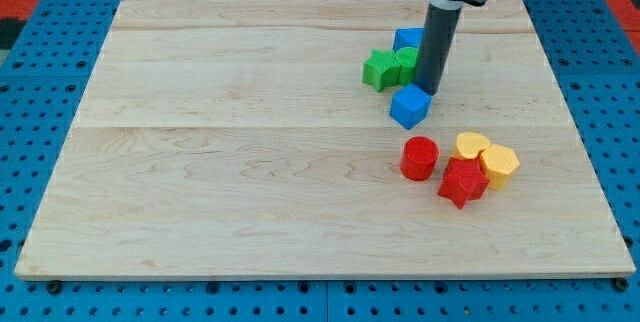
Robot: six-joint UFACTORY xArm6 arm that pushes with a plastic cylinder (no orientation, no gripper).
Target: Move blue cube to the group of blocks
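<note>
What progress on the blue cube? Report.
Done: my tip sits at the blue cube's upper edge, beside the green blocks. In hand: the push. Left: the cube stands apart from the red cylinder, red star and yellow blocks.

Single camera view, raised and tilted down from the near edge of the wooden board (250,162), whole board in frame, blue pegboard (40,82) around it, moderately close

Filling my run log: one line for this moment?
my tip: touching blue cube, top side | group: red cylinder, below | not joined
</note>
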